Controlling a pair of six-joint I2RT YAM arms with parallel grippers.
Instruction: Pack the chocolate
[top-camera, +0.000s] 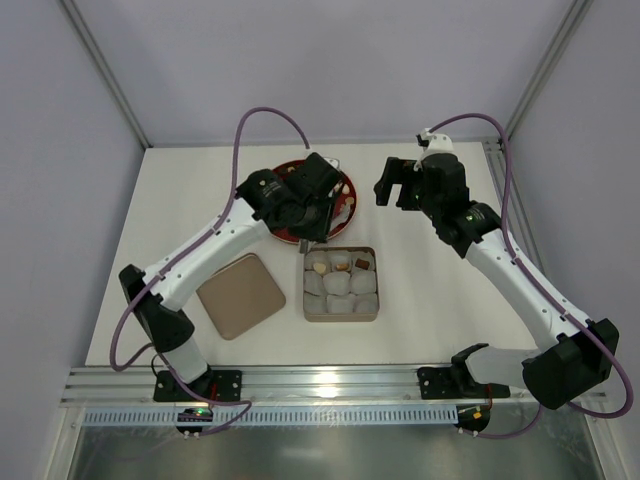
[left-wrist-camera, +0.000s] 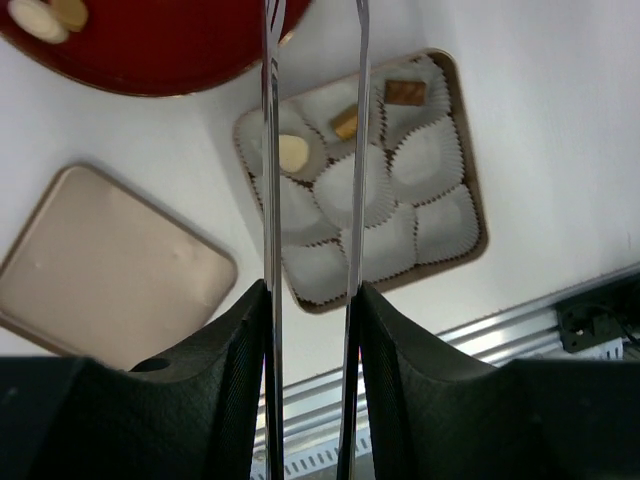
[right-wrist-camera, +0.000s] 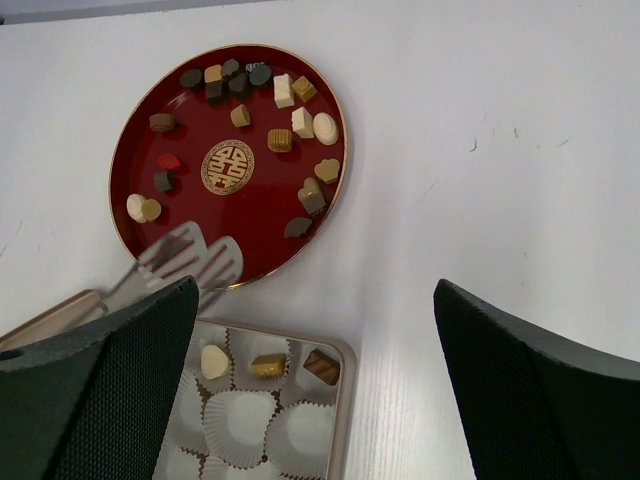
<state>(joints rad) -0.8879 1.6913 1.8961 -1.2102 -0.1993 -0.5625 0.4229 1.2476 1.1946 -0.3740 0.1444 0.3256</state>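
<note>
Our left gripper (left-wrist-camera: 310, 290) pinches tongs (right-wrist-camera: 185, 252) at the plate's (right-wrist-camera: 250, 228) lower rim, chocolate (right-wrist-camera: 283, 140) above. Our right gripper (right-wrist-camera: 315, 290) gapes wide over bare table (right-wrist-camera: 480, 150).

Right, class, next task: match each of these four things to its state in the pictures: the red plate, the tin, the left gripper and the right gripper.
Column one:
1. red plate
2. tin
3. left gripper
4. right gripper

Column two:
A. open, holding nothing
B. loose chocolate pieces lie on it
C. shut on metal tongs
D. lined with white paper cups, three of them filled

Pairs: 1-B, 2-D, 3-C, 4-A
</note>
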